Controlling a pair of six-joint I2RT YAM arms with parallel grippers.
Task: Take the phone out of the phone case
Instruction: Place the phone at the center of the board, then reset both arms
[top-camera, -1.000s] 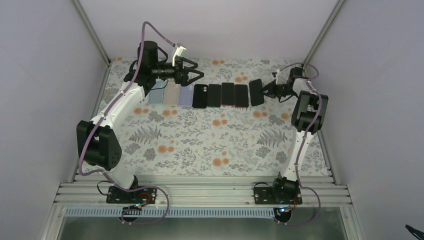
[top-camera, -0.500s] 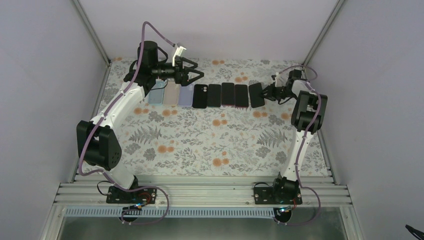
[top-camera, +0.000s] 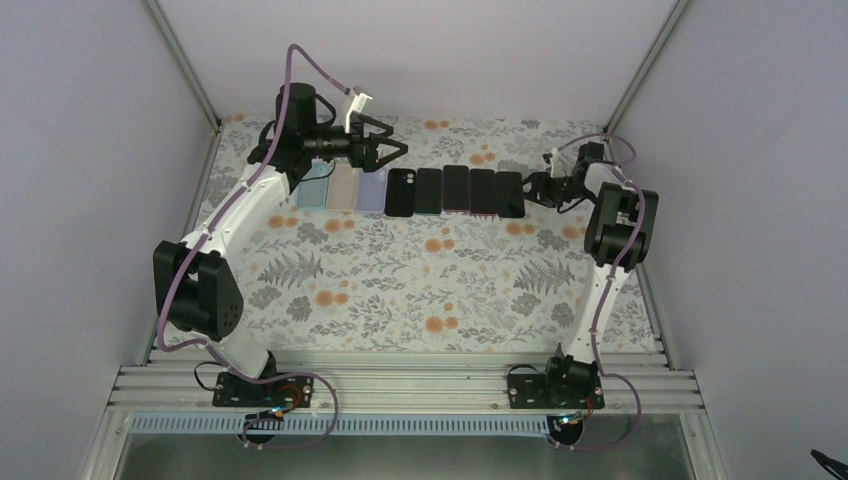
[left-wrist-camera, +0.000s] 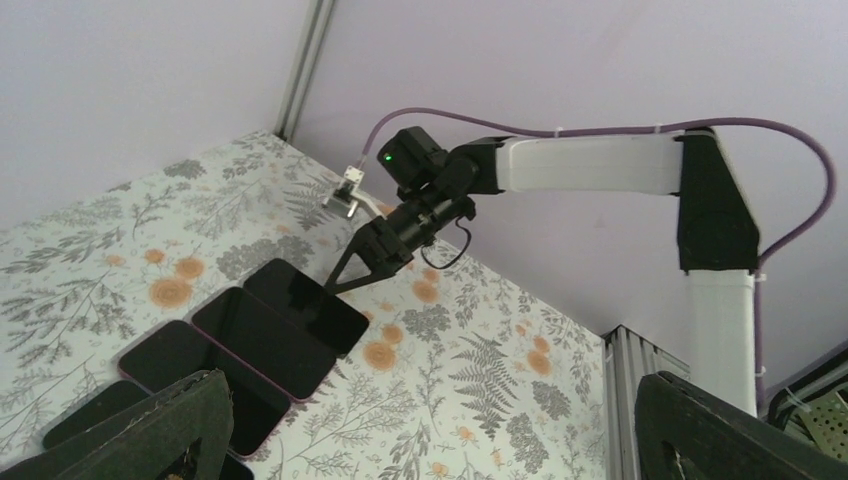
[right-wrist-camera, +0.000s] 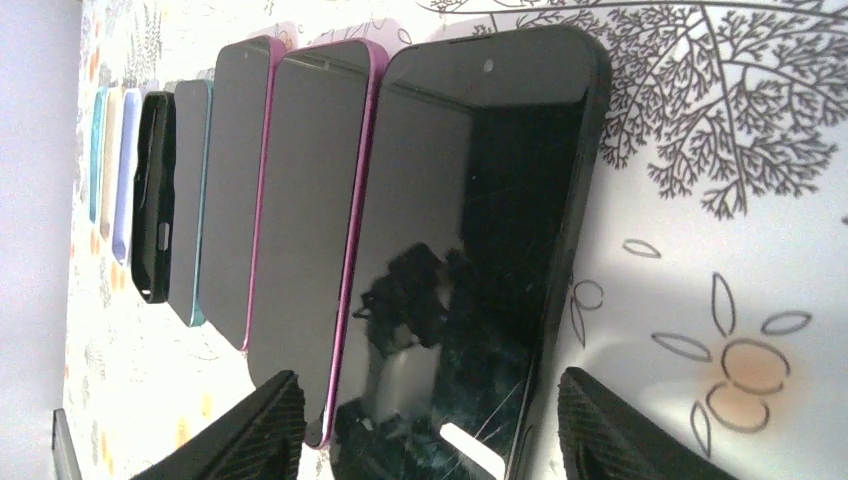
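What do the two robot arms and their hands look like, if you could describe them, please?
The left arm and right arm share white tubular links and chunky black joint housings, with a purple cable looping along each. The left hand and right hand are black, each with two tapered, wedge-shaped fingers. A small green light glows on the right wrist.

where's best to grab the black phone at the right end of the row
Probably by its outer long edge, coming in low from the right. The black phone lies flat, its other long edge close beside the pink-edged phone, leaving that outer side open to the fingers.
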